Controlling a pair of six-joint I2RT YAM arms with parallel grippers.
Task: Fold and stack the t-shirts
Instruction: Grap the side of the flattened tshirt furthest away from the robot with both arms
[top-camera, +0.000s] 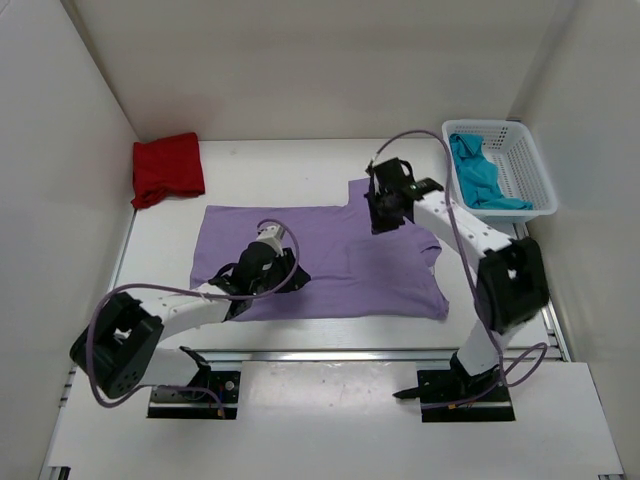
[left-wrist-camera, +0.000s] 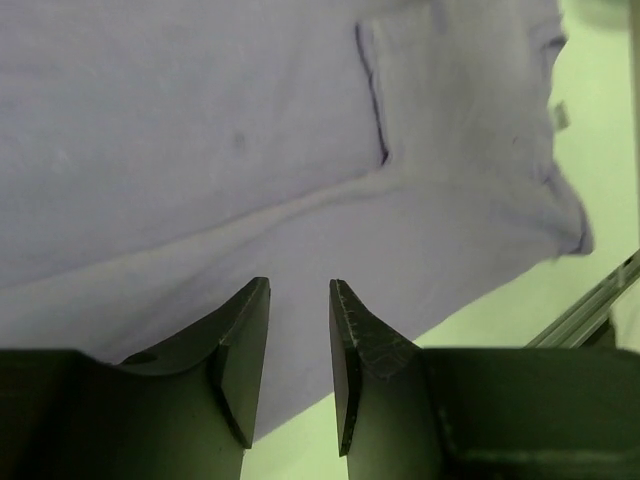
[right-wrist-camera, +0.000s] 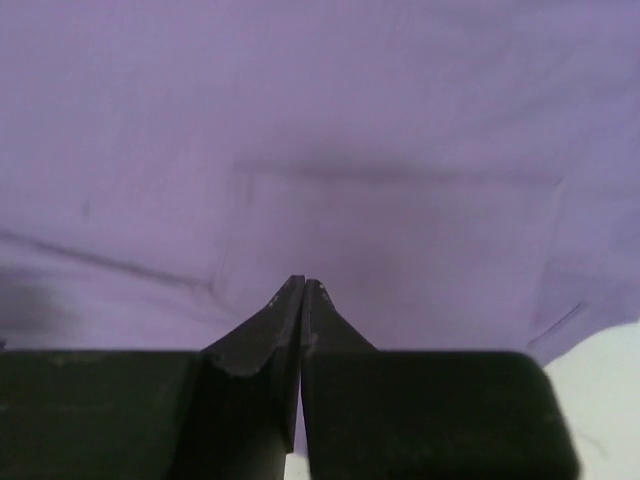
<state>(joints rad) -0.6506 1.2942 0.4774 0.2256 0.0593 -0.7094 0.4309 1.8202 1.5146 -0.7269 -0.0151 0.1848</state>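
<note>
"Where's the shirt?"
"The lavender t-shirt (top-camera: 330, 265) lies flat mid-table. My left gripper (left-wrist-camera: 300, 285) hovers half-spread over its near edge. My right gripper (right-wrist-camera: 303, 282) is pressed together near its far-right edge; whether it pinches cloth, I can't tell."
"Handling?"
"Soft, limp, light. I'd pinch corners."

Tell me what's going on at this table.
Two robot arms work on the lavender shirt, spread flat on the table. The right tool is shut at its far edge; the left tool is open over its left part. The red shirt sits far left, the teal shirt in the white basket.
</note>
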